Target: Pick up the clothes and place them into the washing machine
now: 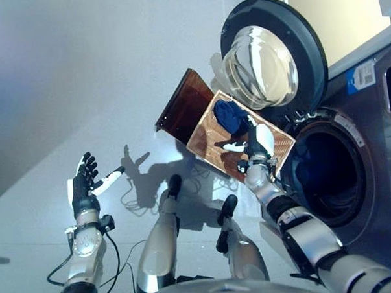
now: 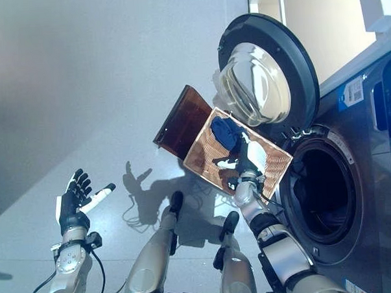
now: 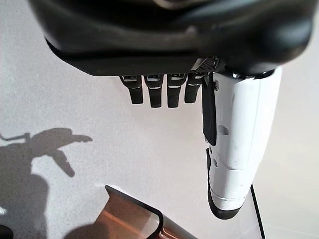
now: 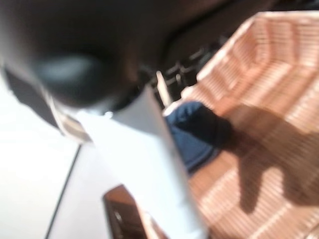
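Observation:
A shallow wicker basket (image 1: 211, 142) rests on a low dark brown box (image 1: 184, 108) beside the washing machine (image 1: 370, 132). A dark blue cloth (image 1: 232, 116) lies bunched at the basket's far end and also shows in the right wrist view (image 4: 197, 137). My right hand (image 1: 259, 142) hovers over the middle of the basket, fingers relaxed and pointing toward the cloth, holding nothing. My left hand (image 1: 85, 184) is raised over the floor far to the left, open and empty, its white-covered thumb (image 3: 239, 139) straight.
The machine's round door (image 1: 308, 57) stands swung open behind the basket. The dark drum opening (image 1: 333, 173) is just to the right of my right arm, with something bluish inside. Pale floor (image 1: 83, 93) lies to the left.

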Tool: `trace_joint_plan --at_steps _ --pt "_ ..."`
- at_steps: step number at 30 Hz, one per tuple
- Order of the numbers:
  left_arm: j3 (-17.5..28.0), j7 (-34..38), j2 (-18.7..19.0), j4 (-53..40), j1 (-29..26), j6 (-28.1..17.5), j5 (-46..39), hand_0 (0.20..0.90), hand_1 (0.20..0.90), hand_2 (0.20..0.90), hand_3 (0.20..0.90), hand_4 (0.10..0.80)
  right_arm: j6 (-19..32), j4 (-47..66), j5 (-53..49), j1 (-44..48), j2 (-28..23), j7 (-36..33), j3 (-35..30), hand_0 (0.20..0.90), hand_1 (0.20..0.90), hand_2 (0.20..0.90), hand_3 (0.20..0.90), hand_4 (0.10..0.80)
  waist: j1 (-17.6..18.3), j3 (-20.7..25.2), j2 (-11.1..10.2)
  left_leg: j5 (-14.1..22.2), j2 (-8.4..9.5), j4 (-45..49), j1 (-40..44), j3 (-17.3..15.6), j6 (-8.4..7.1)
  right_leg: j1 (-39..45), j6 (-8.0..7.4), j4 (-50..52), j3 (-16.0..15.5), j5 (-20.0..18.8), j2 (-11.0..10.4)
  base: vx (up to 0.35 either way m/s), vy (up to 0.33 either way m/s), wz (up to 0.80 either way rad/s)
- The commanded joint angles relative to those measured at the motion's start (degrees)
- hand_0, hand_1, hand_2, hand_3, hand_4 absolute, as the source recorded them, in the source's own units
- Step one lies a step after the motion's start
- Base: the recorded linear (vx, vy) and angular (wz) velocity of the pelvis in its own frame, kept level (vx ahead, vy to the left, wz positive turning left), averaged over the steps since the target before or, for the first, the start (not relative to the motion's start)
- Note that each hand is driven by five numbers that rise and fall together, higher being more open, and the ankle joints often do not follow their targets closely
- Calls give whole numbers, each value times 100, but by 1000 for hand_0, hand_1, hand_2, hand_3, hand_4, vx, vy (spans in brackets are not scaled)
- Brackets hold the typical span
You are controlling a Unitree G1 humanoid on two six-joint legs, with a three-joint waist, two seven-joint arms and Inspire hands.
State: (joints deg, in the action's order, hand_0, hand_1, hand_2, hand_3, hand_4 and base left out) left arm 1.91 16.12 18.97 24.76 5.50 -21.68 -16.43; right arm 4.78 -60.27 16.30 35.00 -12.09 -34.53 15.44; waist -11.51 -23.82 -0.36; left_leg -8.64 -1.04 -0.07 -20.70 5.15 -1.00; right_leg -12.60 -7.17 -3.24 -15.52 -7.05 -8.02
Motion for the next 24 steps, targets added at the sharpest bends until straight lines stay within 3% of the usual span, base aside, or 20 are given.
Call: trace_joint_plan --at_steps 1,24 --pt "313 48 440 -456 325 -528 13 900 900 900 900 800 138 65 135 334 -217 -366 0 900 900 900 900 800 -112 338 111 355 332 65 -145 -149 58 -492 -9 456 32 83 -220 0 0 0" --pt "218 -96 706 -902 458 -616 -134 900 900 900 900 800 50 -319 70 1421 -609 -483 -6 900 900 900 900 800 -300 -93 158 313 350 268 -649 -161 52 -880 -15 400 28 -128 -196 -12 1 0"
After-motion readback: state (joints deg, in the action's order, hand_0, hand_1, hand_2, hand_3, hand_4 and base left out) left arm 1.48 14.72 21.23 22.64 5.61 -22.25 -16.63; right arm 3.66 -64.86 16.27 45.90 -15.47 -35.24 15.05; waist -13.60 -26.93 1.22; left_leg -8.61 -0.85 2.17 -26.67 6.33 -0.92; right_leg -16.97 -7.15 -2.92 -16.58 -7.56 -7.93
